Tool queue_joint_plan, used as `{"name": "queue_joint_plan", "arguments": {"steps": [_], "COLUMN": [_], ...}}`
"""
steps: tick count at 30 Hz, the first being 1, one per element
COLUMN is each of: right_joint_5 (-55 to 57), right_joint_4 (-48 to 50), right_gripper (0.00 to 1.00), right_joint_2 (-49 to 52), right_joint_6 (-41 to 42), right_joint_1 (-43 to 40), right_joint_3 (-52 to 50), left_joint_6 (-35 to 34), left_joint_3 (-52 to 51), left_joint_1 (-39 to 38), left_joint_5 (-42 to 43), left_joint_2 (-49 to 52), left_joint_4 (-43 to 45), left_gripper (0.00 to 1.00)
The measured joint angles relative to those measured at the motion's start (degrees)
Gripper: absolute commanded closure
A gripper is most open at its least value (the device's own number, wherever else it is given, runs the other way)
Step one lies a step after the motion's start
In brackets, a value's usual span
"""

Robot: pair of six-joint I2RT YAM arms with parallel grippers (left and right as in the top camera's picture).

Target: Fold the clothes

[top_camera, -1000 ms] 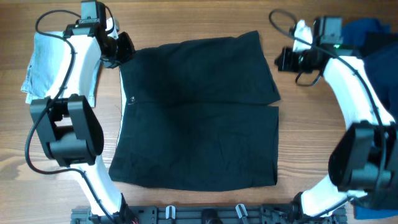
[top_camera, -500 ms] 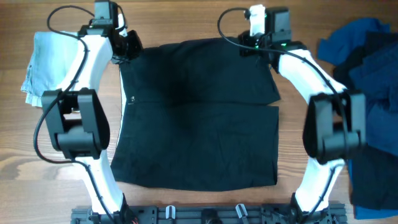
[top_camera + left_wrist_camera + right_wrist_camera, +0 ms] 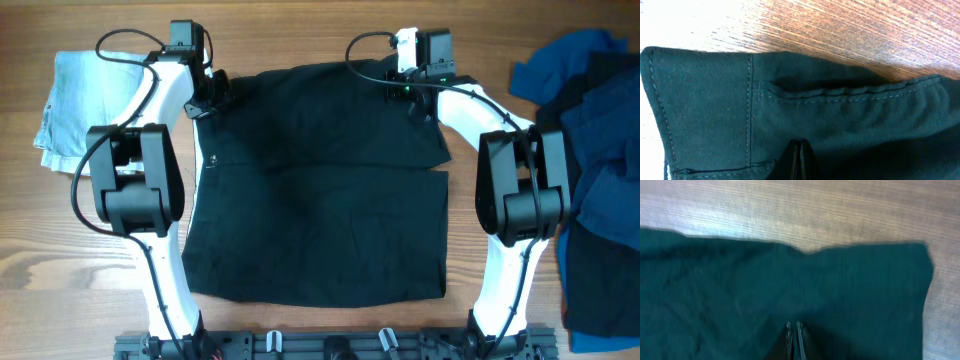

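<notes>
The clothes in play are black shorts (image 3: 320, 180), spread flat in the middle of the wooden table. My left gripper (image 3: 215, 92) hangs over their far left corner. In the left wrist view its jaws (image 3: 800, 150) are shut, tips together just above the stitched black cloth (image 3: 840, 115), with nothing pinched that I can see. My right gripper (image 3: 412, 88) is over the far right corner. Its jaws (image 3: 794, 326) are also shut above the black cloth (image 3: 740, 290), near the far hem.
A pale blue denim piece (image 3: 70, 105) lies folded at the far left. A heap of royal-blue and navy garments (image 3: 590, 150) fills the right edge. Bare wood (image 3: 805, 210) runs beyond the far hem of the shorts.
Both arms have swung inward to the far corners of the shorts. The right arm came over from the right side, uncovering the blue heap. Both grippers stayed shut.
</notes>
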Motion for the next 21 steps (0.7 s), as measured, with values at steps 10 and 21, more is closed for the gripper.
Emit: {"name": "queue_joint_plan", "arguments": {"steps": [10, 21], "right_joint_5": [2.34, 5.46], "right_joint_4": [-8.09, 7.41], "right_gripper": [0.93, 0.76], "right_joint_2": [0.02, 5.05], "right_joint_6": [0.02, -0.61], "right_joint_1": [0.00, 0.00], "right_joint_3": [0.00, 1.01], "left_joint_6": [0.02, -0.02], "left_joint_3": [0.61, 2.71], "left_joint_1": [0.00, -0.17], "left_joint_5": [-0.04, 0.44], "left_joint_2": [1.18, 6.58], "left_joint_4": [4.59, 23.69], "left_gripper": [0.96, 0.96]}}
